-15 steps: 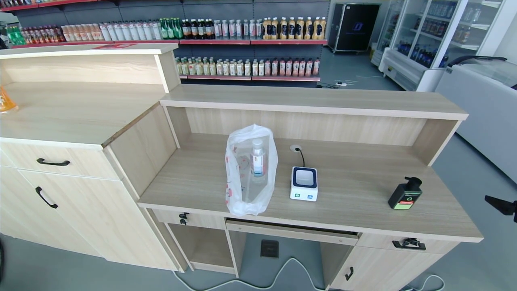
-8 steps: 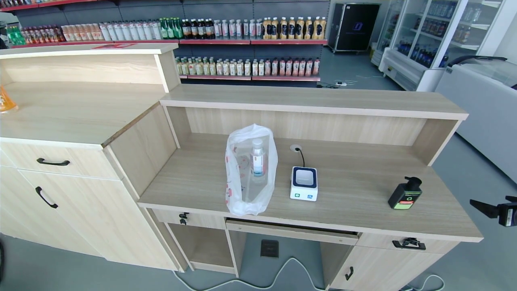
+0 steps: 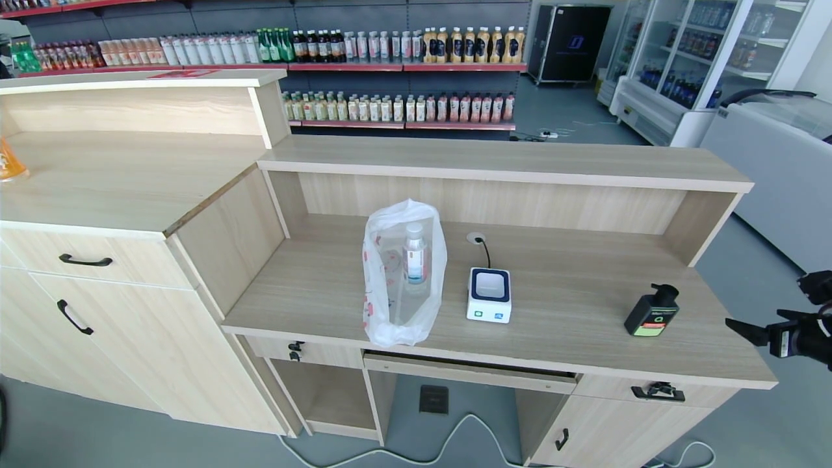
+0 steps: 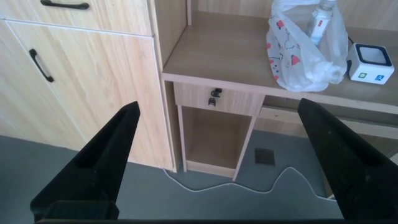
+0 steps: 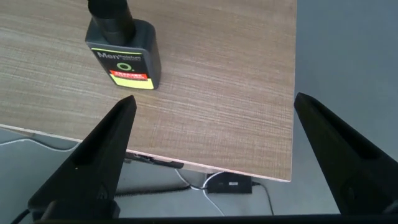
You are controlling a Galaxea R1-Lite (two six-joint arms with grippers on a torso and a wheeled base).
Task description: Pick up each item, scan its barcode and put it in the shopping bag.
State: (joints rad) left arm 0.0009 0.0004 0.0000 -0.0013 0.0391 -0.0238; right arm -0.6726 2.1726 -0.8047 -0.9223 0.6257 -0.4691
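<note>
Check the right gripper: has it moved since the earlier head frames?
Yes. The right gripper has advanced leftward in the head view, from beyond the right end of the counter toward the black pump bottle, which stands where it did.

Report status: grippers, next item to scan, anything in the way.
Right gripper open, short of black pump bottle. Left gripper open, in front of counter. Clear bottle already in shopping bag. Nothing in the way.

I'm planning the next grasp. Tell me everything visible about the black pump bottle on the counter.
The pump bottle is black, plastic-looking and flat-sided, with a black pump head and a green-and-red front label. It stands upright near the right end of the wooden counter, right of the scanner, touching only the counter. The open right gripper hangs apart from it.
</note>
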